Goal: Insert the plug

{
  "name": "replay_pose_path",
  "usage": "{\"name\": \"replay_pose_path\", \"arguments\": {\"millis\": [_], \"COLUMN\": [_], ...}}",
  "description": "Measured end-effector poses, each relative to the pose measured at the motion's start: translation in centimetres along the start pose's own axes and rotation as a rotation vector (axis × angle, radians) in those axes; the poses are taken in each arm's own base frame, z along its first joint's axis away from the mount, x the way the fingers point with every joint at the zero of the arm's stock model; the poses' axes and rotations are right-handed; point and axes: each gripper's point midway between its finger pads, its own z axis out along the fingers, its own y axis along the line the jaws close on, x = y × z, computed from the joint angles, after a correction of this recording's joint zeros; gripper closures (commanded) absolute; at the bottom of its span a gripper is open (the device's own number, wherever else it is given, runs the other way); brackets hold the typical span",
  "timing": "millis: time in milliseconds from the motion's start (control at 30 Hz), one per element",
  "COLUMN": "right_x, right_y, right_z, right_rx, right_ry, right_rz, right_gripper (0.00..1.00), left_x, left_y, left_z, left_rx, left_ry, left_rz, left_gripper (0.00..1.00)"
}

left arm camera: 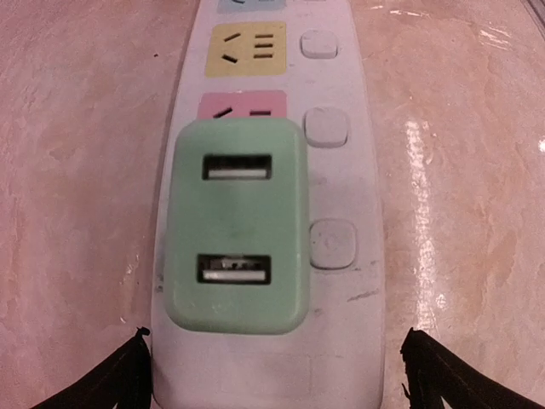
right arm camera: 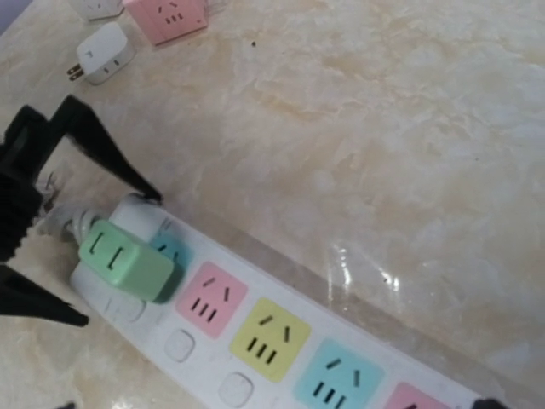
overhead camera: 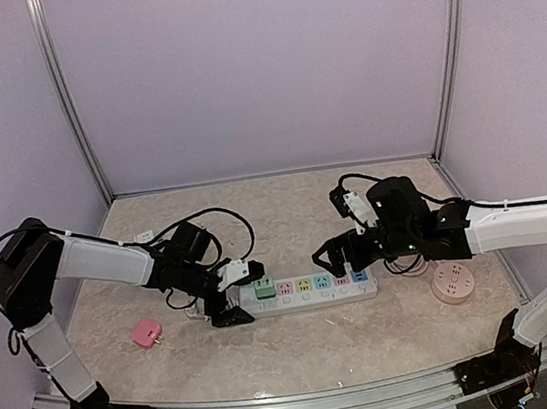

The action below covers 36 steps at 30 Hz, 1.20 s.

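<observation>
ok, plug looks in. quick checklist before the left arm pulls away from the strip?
1. Green USB adapter sits on the end socket of the power strip: ok.
2. Adapter pushed fully home: cannot tell. It looks flat from above, but no view shows the prongs.
3. Left pincer open, fingers on either side of the strip, off the adapter: ok.
4. Right pincer open and holding nothing: ok.
5. Strip lying flat on the table: ok.
6. Pink adapter well off to the side, away from the strip: ok.
</observation>
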Motion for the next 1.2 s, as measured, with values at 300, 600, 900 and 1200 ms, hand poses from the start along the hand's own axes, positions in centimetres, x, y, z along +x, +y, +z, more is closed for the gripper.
{"name": "replay_pose_path", "arguments": {"millis": [300, 600, 900, 1200], "right_x": [-1.0, -4.6, -5.0, -3.4], "right_y": [-0.2, 0.3, 5.2, 10.8], "right_z": [-0.5, -1.6, -2.4, -1.4], "right_rx": [0.022, 0.035, -0.062, -0.144], "right_ry": [-0.037, -0.12, -0.105, -0.055], "right_rz": [0.004, 0.069, 0.045, -0.023], "right_gripper": [0.01, 0.05, 0.0, 0.0], "left_x": [-2.0, 2.4, 10.8, 15.8], "left_y": [0.7, -1.4, -4.6, -4.7], "left_z": [-4.6, -14.8, -26.8, -28.3], "left_rx": [-0.068, -0.163, -0.151, -0.153], "left_ry": [0.092, 0.404, 0.754, 0.802], "left_rz": [0.115, 0.392, 0.176, -0.123], "left_gripper": [0.01, 0.01, 0.01, 0.01]}}
